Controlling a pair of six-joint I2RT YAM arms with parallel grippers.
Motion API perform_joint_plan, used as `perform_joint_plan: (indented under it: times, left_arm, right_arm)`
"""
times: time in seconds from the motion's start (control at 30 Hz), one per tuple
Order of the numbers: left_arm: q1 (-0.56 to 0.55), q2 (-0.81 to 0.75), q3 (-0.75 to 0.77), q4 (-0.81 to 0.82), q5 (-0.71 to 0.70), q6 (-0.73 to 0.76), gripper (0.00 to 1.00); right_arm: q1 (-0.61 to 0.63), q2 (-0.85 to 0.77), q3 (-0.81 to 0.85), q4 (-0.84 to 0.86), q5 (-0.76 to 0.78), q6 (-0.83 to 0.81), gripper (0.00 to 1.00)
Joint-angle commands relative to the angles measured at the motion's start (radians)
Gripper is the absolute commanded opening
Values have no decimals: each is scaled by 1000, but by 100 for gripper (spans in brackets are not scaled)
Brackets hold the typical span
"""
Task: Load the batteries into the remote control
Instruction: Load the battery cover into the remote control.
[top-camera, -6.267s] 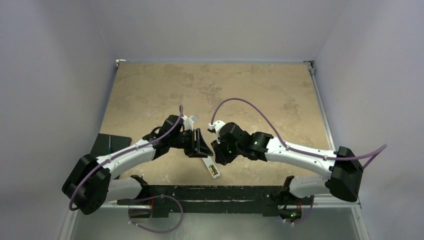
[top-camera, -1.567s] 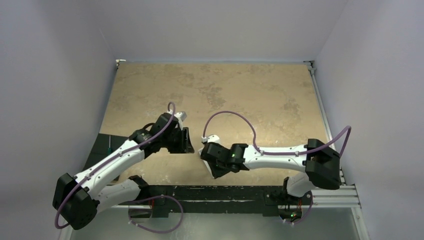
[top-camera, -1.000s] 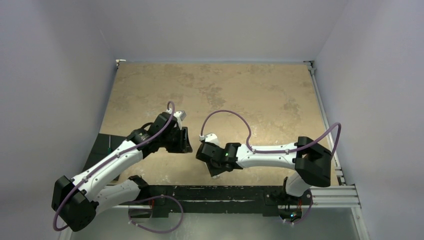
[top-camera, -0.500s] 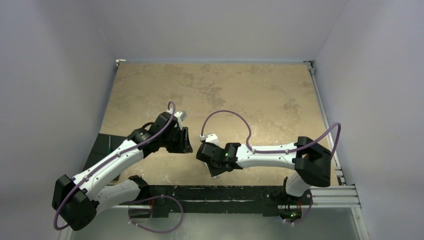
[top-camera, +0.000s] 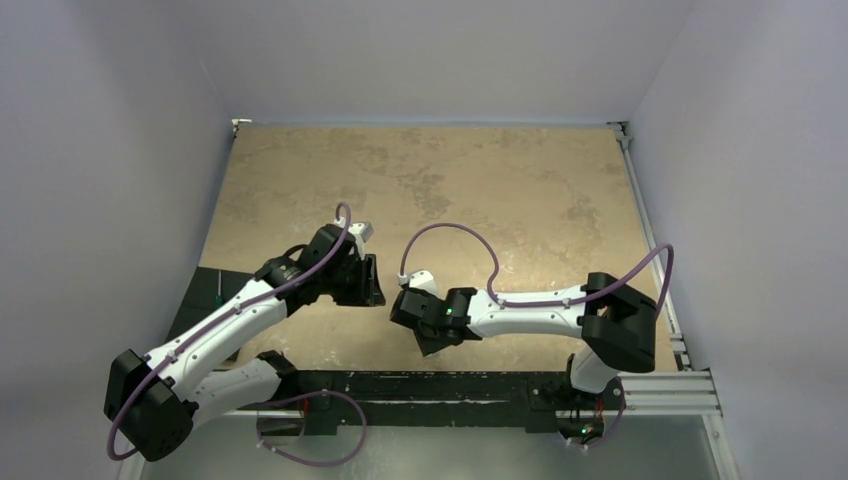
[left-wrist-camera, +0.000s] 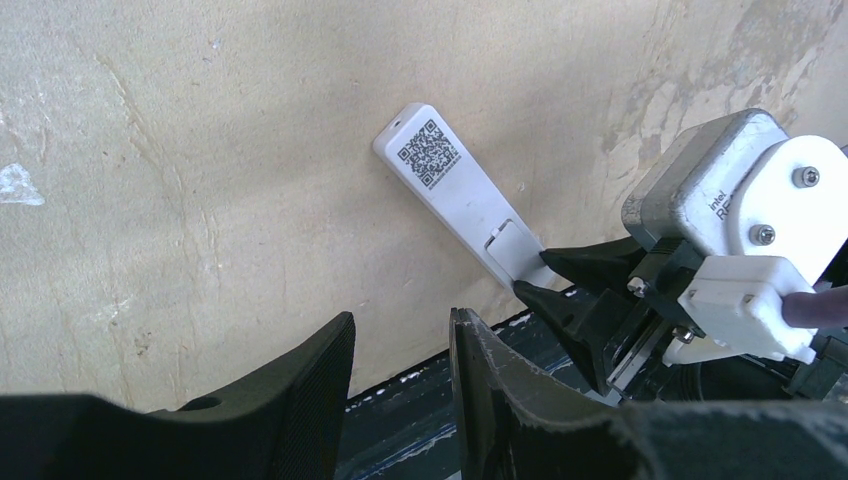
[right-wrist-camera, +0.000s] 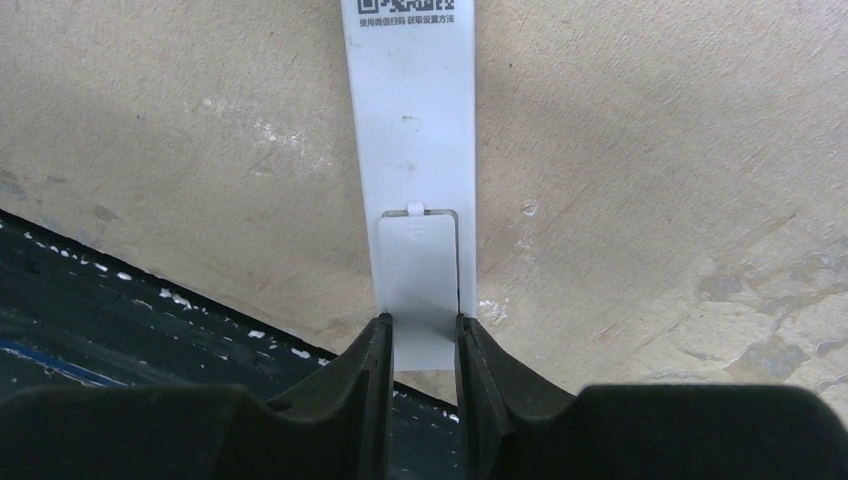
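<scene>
The remote control (left-wrist-camera: 455, 195) is a slim white bar lying back up on the tan table (top-camera: 430, 180), near its front edge. A dark square code label is at its far end and its battery cover (right-wrist-camera: 418, 265) is closed. My right gripper (right-wrist-camera: 422, 322) is shut on the battery cover at the remote control's (right-wrist-camera: 412, 120) near end, one finger on each side of the cover. In the top view the right gripper (top-camera: 425, 335) hides the remote. My left gripper (left-wrist-camera: 400, 320) hangs open and holds nothing, to the left of the remote and apart from it; the top view has the left gripper (top-camera: 368, 285) likewise clear. The batteries are out of view.
A black rail (top-camera: 400, 385) runs along the table's near edge, right below the remote's end. A dark mat (top-camera: 205, 300) with a thin green tool lies at the left edge. Grey walls close in on the table's left, right and far sides.
Six seconds ago the battery recess was open with a gold battery showing and my left gripper was beside it. Since then the left gripper drew back left. Over the last second the right arm shifted slightly.
</scene>
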Motion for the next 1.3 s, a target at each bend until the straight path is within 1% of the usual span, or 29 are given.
perform_joint_plan:
  times: [0.0,0.17,0.6,1.27]
  left_arm:
    - [5,-5,21,24,15,27,40]
    - [6,-5,19,25,15,27,40]
    - [5,-5,16,31,21,27,40]
    - [5,-8,16,29,27,29,40]
  right_arm:
    - [8,-2,33,-12,33,25,23]
    - [10,0,36,-20,36,28,25]
    - [33,-7,40,-51,61,54,22]
    - [37,14,53,-54,81,70,27]
